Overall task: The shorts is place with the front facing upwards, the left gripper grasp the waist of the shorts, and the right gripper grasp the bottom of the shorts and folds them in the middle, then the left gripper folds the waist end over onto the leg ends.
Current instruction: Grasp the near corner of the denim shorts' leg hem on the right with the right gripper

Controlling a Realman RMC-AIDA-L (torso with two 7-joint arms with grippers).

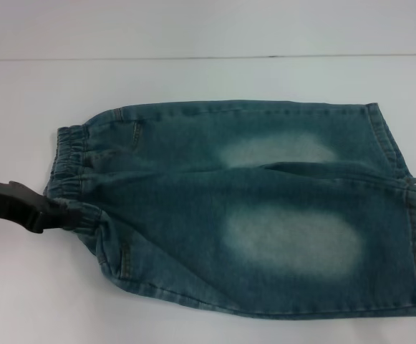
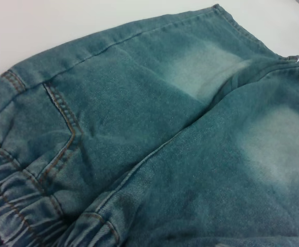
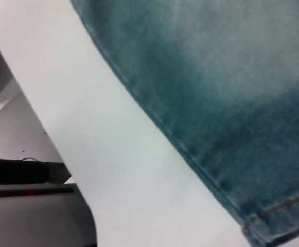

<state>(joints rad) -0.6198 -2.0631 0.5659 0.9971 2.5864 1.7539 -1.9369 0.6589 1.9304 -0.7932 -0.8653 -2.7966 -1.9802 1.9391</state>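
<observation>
Table (image 1: 193, 36): white surface, carrying everything I see from the head view.
Shorts (image 1: 265, 208): blue-green denim, spread across the middle and my right side of the table, lying sideways with the waist toward my left and the hems toward my right. One leg lies over the other along a diagonal fold. Two pale faded patches show, one on the far leg and one on the near leg.
Leg ends (image 1: 408, 193): straight stitched hems at my right, reaching the edge of the head view; the two hems meet near the centre seam.
Waist (image 1: 70, 161): gathered elastic band, puckered, at my left. A pocket seam with orange stitching (image 2: 62, 110) sits just beside it in the left wrist view.
Left gripper (image 1: 63, 215): my black claw comes in from the left edge and is clamped on the near corner of the waist, where the fabric bunches around the fingers.
Right gripper: not visible in any view; its wrist camera looks at a side seam of the shorts and bare table.
</observation>
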